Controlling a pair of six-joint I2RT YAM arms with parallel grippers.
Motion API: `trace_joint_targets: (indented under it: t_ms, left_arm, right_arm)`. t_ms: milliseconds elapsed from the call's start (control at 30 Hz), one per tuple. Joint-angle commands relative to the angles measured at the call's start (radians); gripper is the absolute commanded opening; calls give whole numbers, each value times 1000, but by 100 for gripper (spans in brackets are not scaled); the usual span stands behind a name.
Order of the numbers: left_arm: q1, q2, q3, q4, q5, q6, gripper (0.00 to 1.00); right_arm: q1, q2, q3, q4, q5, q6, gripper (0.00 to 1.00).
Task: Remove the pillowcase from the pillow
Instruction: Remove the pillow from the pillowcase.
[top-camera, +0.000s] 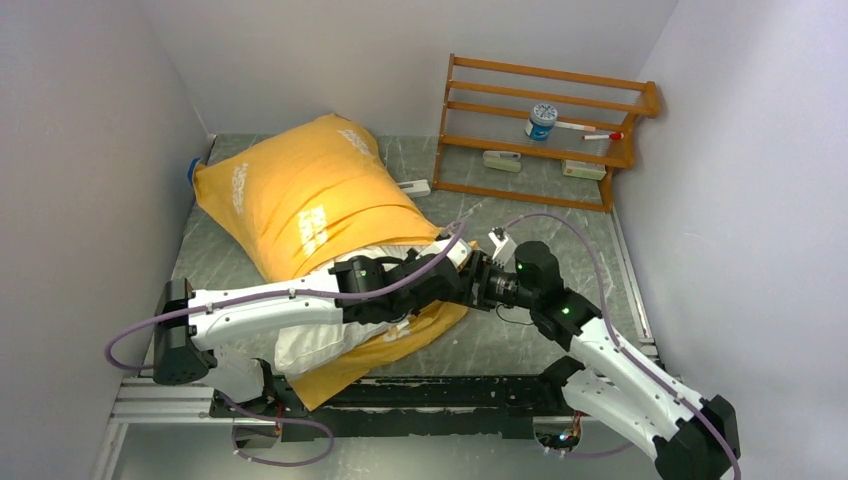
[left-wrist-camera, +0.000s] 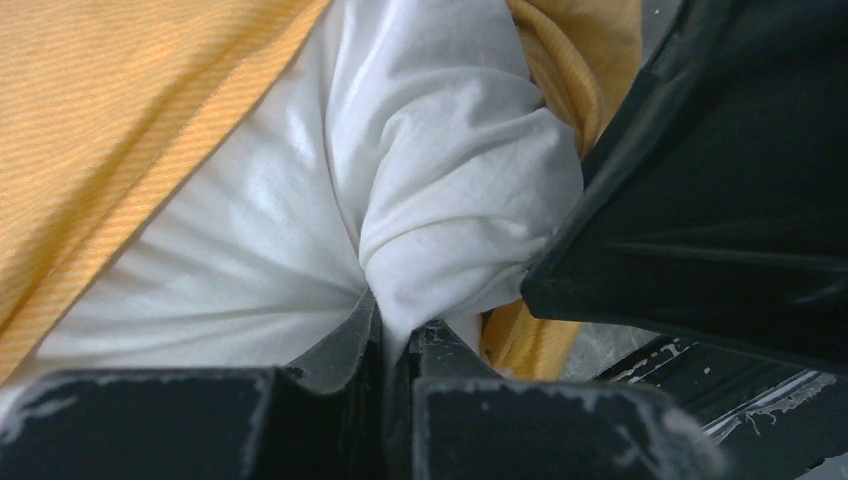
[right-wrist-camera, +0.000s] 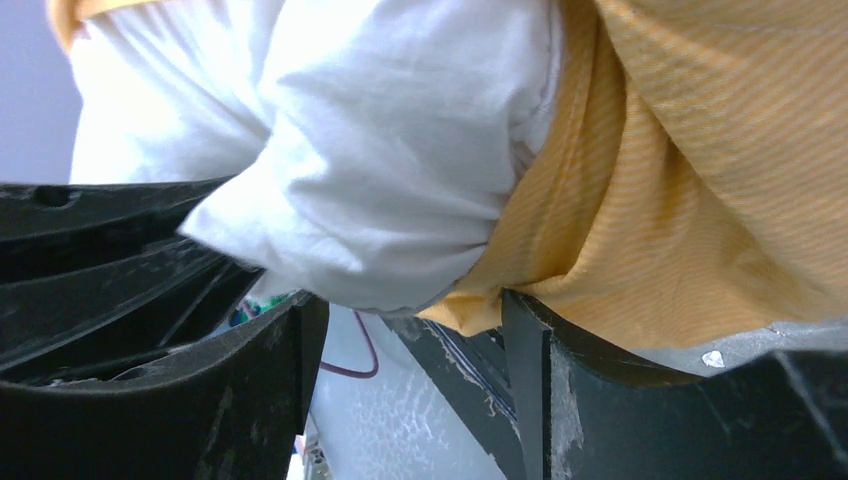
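The pillowcase (top-camera: 300, 190), orange-yellow side up with white lettering, covers most of the pillow and runs from the back left to the table's middle. The white pillow (top-camera: 315, 340) bulges out of its near end under my left arm. My left gripper (left-wrist-camera: 395, 325) is shut on a bunched corner of the pillow (left-wrist-camera: 440, 170), with the pillowcase (left-wrist-camera: 120, 130) gathered behind it. My right gripper (right-wrist-camera: 410, 320) stands open right against that corner. The pillow (right-wrist-camera: 380, 180) and the pillowcase's edge (right-wrist-camera: 620, 220) lie just above its fingertips, and nothing is clamped. From above, both grippers meet (top-camera: 462, 268).
A wooden rack (top-camera: 470, 135) stands at the back right with a small blue-and-white jar (top-camera: 541, 120) and a marker (top-camera: 600, 133) on it. Small white blocks (top-camera: 502, 160) lie under it and another (top-camera: 413, 187) beside the pillowcase. White walls close in on both sides.
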Motion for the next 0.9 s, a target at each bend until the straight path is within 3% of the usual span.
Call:
trace_joint_targets:
  t_ms: [0,200,333,433,533,667,867]
  left_arm:
    - [18,-1,81,13,0,-37,5]
    - [37,-2,104,-30,0,-62,5]
    - [57,-16,114,-45,17,-77,5]
    - [60,-28,127,-53,28,-79,5]
    - [61,-43,137,-73,20,-83,5]
    - [75,-72,131,-127,-23,-101,5]
    - [106,-155,26,-122,-17,-142,5]
  right_arm:
    - [55,72,50,-26,71,-16,67]
    - [163,138,102,-74,254,-43,68]
    - [256,144,137,-204,605,79,72]
    - [314,110,101,-192,785,168,72]
    - [322,131,89,-214,879,210,70]
    - [320,222,146,-464,994,311,66]
    - [320,239,148,-550,992,306,62]
